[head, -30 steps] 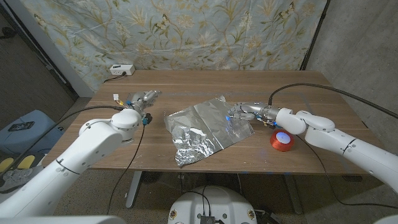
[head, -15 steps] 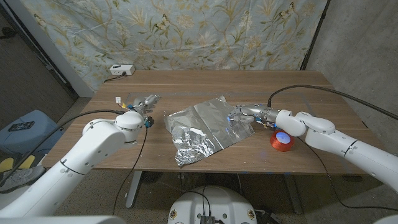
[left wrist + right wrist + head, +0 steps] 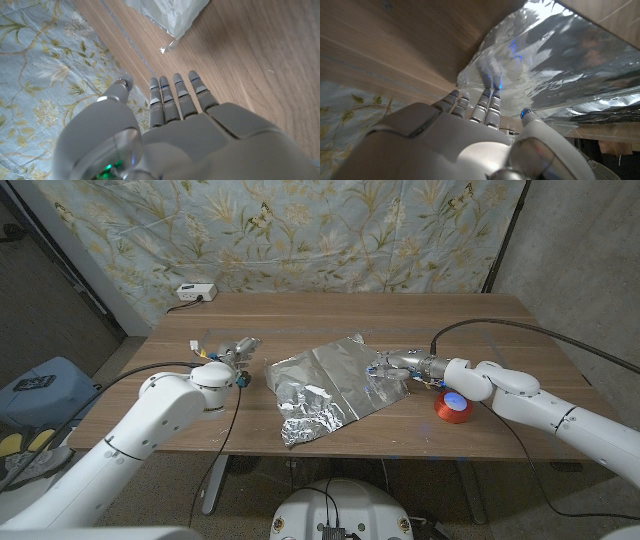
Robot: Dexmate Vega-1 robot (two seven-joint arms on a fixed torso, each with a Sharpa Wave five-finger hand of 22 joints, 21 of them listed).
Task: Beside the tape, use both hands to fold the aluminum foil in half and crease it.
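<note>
At the middle of the head view, the crumpled silver sheet of aluminum foil (image 3: 325,388) lies spread on the brown wooden counter (image 3: 500,450), not yet folded in half: only its lower corner is turned over on itself in a rumpled flap, and a straight crease runs across the middle of the sheet. The small red roll of tape (image 3: 453,406) sits just to the right of the sheet, so the fold is being set up beside it as asked.

The right robot hand (image 3: 390,365) lies at the foil's right edge; in the right wrist view its fingers (image 3: 486,102) reach together onto the shiny sheet (image 3: 560,60), touching it, but whether they pinch the edge or merely press on it I cannot tell. The left robot hand (image 3: 235,350), at centre left of the head view, is near the foil's left edge but apart from it; the left wrist view shows its fingers (image 3: 177,95) straight, side by side, holding nothing, with a foil corner (image 3: 170,15) beyond them.

By my judgement nearly all the work remains: lifting, doubling over and creasing.

Compared with a second ago, the left robot hand has moved a little closer to the foil, while the right one has kept its place on the edge.
</note>
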